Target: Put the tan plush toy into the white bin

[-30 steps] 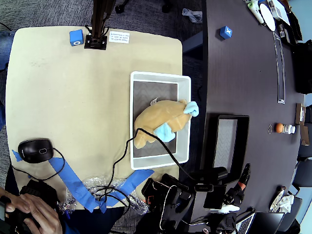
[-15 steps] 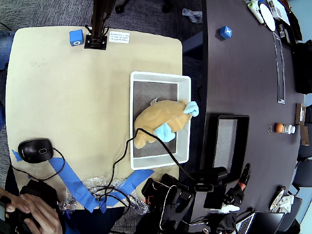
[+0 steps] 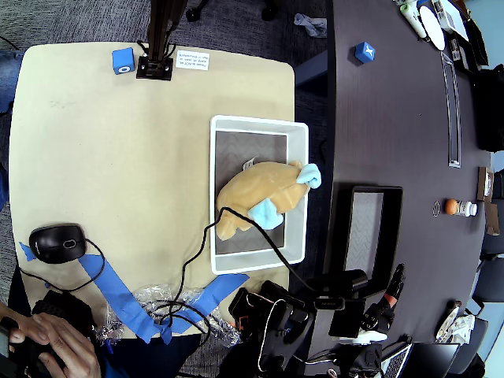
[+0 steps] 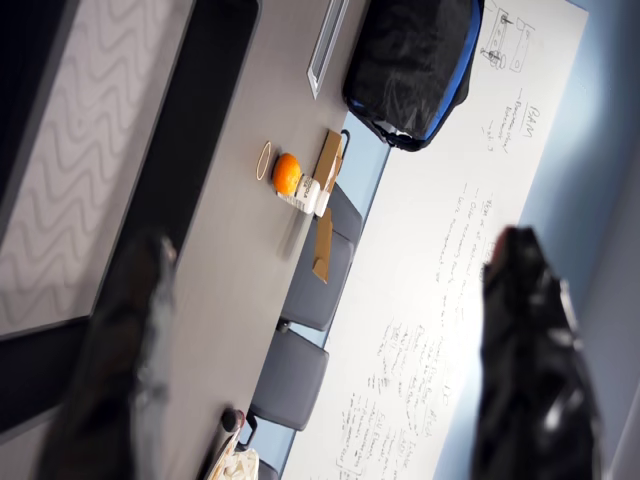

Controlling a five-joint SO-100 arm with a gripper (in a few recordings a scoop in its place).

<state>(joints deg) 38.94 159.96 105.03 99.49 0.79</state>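
The tan plush toy (image 3: 256,195), with light blue feet, lies inside the white bin (image 3: 298,193) in the overhead view, filling the middle and lower part of its grey bottom. A black cable crosses the bin's lower part and the toy's edge. The black arm (image 3: 315,303) sits folded at the table's bottom edge, below the bin and apart from it. In the wrist view my gripper (image 4: 330,250) points out over the dark table. Its two black fingers (image 4: 120,360) stand wide apart with nothing between them, so it is open.
A black tray (image 3: 366,228) lies on the dark table to the right of the bin. A blue cube (image 3: 123,60) and a black stand (image 3: 154,67) are at the tan table's top edge. A mouse (image 3: 57,242), blue tape and a person's hand (image 3: 47,342) are at the lower left.
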